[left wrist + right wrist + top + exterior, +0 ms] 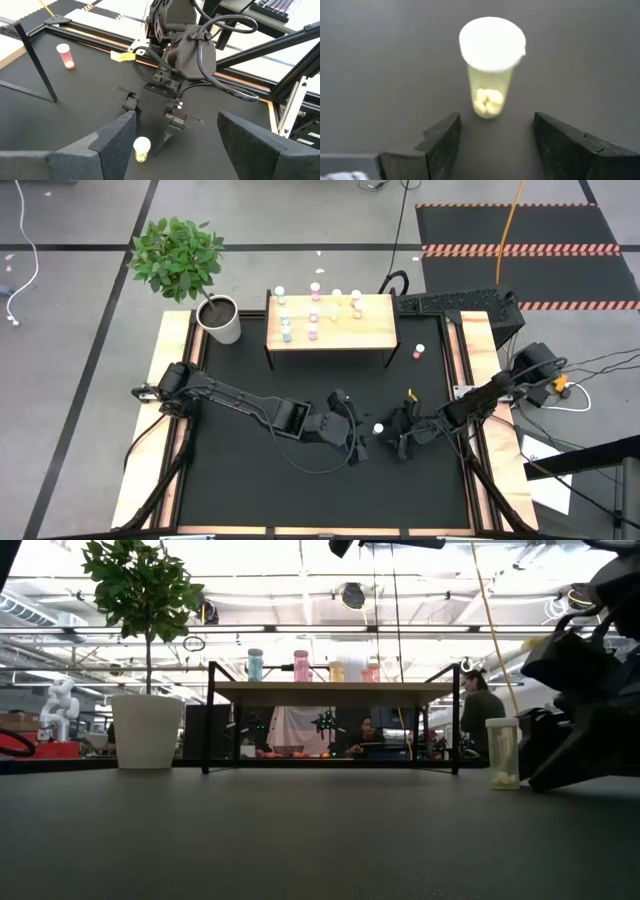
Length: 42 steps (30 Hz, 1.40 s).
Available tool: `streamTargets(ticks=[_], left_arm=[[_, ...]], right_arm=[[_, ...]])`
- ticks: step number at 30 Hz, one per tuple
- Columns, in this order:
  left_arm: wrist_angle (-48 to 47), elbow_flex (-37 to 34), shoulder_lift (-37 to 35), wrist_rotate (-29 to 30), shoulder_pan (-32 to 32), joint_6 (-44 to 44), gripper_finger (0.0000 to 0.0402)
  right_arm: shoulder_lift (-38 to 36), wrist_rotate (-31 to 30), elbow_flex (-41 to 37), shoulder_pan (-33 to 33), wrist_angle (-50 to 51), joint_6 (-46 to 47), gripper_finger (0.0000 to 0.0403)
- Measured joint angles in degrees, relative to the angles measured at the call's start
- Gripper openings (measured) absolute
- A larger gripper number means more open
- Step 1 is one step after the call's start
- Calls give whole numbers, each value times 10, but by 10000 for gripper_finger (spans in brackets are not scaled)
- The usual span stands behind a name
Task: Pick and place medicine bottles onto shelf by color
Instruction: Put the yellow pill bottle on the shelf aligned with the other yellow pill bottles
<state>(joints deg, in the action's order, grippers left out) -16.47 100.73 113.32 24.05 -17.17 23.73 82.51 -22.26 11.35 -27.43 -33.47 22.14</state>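
Observation:
A pale yellow-green medicine bottle [492,65] with a white cap stands upright on its base on the black table top [240,450], near the middle [379,428]. My right gripper [495,131] is open and low, just short of the bottle, which stands ahead of its fingertips. My left gripper [176,120] is open on the bottle's other side, raised, with the bottle [141,149] by one finger, untouched. The wooden shelf [375,330] at the far side carries several bottles [301,665]. A pink bottle [418,352] stands on the table right of the shelf.
A white pot [222,320] with a green plant stands left of the shelf. The shelf's dark legs [209,720] reach down to the table. A keyboard [455,302] lies beyond the table's right side. Wooden rails [165,410] edge the table's sides.

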Motion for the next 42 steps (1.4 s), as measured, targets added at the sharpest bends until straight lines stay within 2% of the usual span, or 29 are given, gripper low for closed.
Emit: streamTargets(ticks=[4,8,14,21,27,31,37,42], left_arm=[[0,0,0,0,1,-12,278],[0,0,0,0,3,-11,278],[0,0,0,0,3,-10,278],[0,0,0,0,2,-9,278],[-6,0,17,-2,7,12,278],[1,-1,39,-13,15,-15,278],[3,-1,47,-80,29,-29,278],[5,-1,40,-124,31,-64,278]], right_arm=[[42,10,0,1,-78,-42,251],[78,9,1,7,-122,-42,248],[107,6,2,15,-162,-47,197],[101,0,2,15,-157,-21,121],[37,28,3,15,-151,-17,99],[-21,32,37,15,-67,-24,106],[-92,47,135,15,125,-107,108],[-121,47,185,15,211,-128,106]])
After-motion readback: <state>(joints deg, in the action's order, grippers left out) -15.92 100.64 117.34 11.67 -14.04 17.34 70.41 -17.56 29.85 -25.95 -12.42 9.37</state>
